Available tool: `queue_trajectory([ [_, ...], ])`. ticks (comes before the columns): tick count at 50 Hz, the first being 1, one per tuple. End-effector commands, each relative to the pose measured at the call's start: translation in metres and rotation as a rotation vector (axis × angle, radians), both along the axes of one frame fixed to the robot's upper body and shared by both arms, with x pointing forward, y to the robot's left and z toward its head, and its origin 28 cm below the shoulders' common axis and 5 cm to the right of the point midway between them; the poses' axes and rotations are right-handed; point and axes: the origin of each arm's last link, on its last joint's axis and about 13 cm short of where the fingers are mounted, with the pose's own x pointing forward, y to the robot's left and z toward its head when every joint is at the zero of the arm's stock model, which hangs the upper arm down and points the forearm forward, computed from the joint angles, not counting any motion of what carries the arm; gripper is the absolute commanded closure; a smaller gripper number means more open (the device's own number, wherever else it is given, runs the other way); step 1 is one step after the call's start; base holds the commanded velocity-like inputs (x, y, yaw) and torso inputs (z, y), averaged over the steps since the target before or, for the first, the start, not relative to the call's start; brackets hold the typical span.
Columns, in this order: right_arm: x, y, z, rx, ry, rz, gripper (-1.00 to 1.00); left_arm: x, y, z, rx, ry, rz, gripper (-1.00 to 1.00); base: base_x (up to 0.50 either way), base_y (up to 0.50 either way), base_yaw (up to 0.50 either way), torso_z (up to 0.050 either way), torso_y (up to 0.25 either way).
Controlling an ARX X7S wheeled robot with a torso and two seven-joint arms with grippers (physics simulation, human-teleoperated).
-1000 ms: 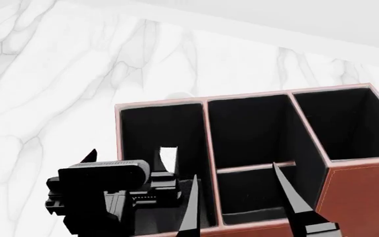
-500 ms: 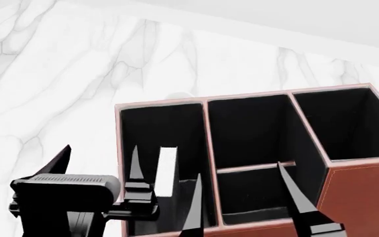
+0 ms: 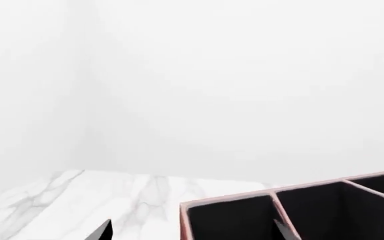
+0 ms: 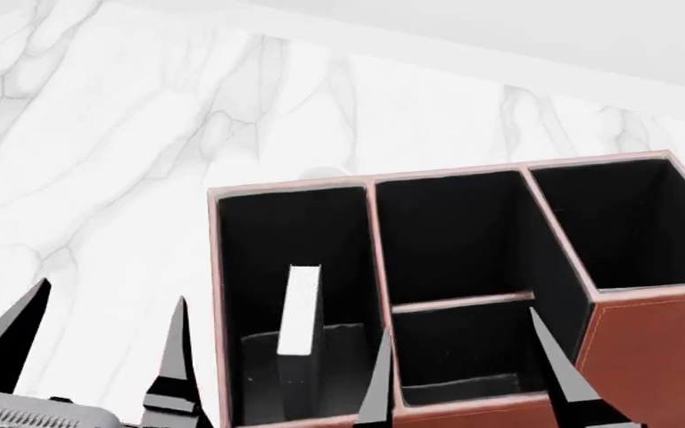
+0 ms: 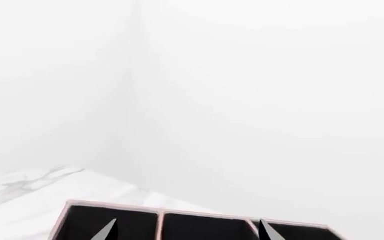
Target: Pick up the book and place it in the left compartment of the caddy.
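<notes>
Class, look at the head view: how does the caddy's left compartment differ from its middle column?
The left compartment is one undivided slot; the middle column is split by a crosswise divider into a far and a near section. The left compartment holds the book, white page edges up; the middle column looks empty. Both are black-lined, within the caddy.
</notes>
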Motion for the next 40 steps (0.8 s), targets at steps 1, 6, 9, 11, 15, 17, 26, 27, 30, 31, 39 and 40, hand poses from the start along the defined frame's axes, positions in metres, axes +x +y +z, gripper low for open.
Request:
queue_trajectory([
  [1, -0.002, -0.003, -0.004, -0.015, 0.012, -0.031, -1.00, -0.014, 0.014, 0.000, -0.006, -0.015, 0.024, -1.00, 0.00, 0.00, 0.00, 0.000, 0.000],
  [6, -0.001, -0.011, -0.001, 0.004, 0.009, -0.093, -1.00, -0.013, 0.023, 0.002, -0.019, -0.034, 0.069, -1.00, 0.00, 0.00, 0.00, 0.000, 0.000],
  [9, -0.001, -0.014, 0.000, 0.007, 0.005, -0.112, -1.00, -0.011, 0.029, 0.004, -0.030, -0.040, 0.098, -1.00, 0.00, 0.00, 0.00, 0.000, 0.000],
  [11, -0.001, -0.016, 0.001, 0.007, 0.002, -0.122, -1.00, -0.010, 0.032, 0.005, -0.029, -0.048, 0.113, -1.00, 0.00, 0.00, 0.00, 0.000, 0.000],
  [15, -0.001, -0.021, 0.003, 0.009, -0.004, -0.150, -1.00, -0.010, 0.041, 0.008, -0.041, -0.054, 0.159, -1.00, 0.00, 0.00, 0.00, 0.000, 0.000],
  [17, -0.001, -0.024, 0.005, 0.012, -0.007, -0.162, -1.00, -0.010, 0.045, 0.011, -0.047, -0.060, 0.179, -1.00, 0.00, 0.00, 0.00, 0.000, 0.000],
  [26, -0.004, -0.036, 0.010, 0.024, -0.023, -0.238, -1.00, -0.010, 0.071, 0.023, -0.093, -0.091, 0.301, -1.00, 0.00, 0.00, 0.00, 0.000, 0.000],
  [27, -0.004, -0.037, 0.010, 0.025, -0.025, -0.242, -1.00, -0.010, 0.073, 0.024, -0.101, -0.092, 0.307, -1.00, 0.00, 0.00, 0.00, 0.000, 0.000],
  [30, -0.005, -0.040, 0.011, 0.024, -0.029, -0.258, -1.00, -0.011, 0.079, 0.027, -0.102, -0.104, 0.336, -1.00, 0.00, 0.00, 0.00, 0.000, 0.000],
  [31, -0.005, -0.042, 0.011, 0.025, -0.031, -0.265, -1.00, -0.012, 0.081, 0.029, -0.104, -0.109, 0.349, -1.00, 0.00, 0.00, 0.00, 0.000, 0.000],
  [39, -0.010, -0.053, 0.018, 0.032, -0.049, -0.323, -1.00, -0.017, 0.097, 0.036, -0.117, -0.132, 0.421, -1.00, 0.00, 0.00, 0.00, 0.000, 0.000],
  [40, -0.011, -0.054, 0.017, 0.034, -0.050, -0.330, -1.00, -0.018, 0.099, 0.037, -0.119, -0.137, 0.432, -1.00, 0.00, 0.00, 0.00, 0.000, 0.000],
])
